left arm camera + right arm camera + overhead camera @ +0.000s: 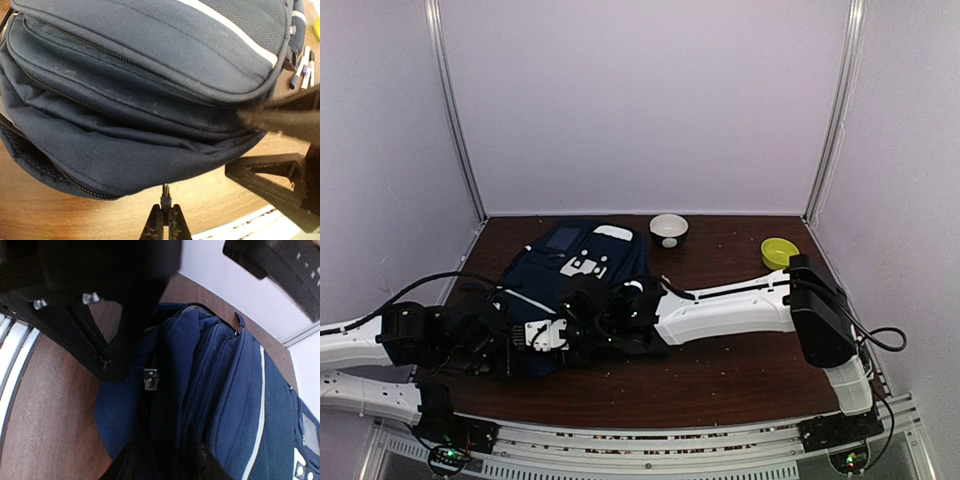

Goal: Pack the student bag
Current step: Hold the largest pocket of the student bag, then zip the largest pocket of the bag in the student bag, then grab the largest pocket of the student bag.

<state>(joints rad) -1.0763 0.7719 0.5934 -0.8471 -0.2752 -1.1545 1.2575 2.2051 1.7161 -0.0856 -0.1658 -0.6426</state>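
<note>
Left jaws pressed together on zipper pull [165,191], right jaws closing on navy, white-striped student bag [150,75] fabric.

- student bag [545,275]: navy-blue fabric, white stripe trim, white patches near the top, dark zips.
- desk [720,375]: dark reddish-brown wood grain with pale specks.
- bowl [669,229]: white inside, dark outside.
- small dish [779,251]: yellow-green.
- markers [304,67]: white barrels, blue and dark caps.
- right arm [720,312]: white shell, black joints.
</note>
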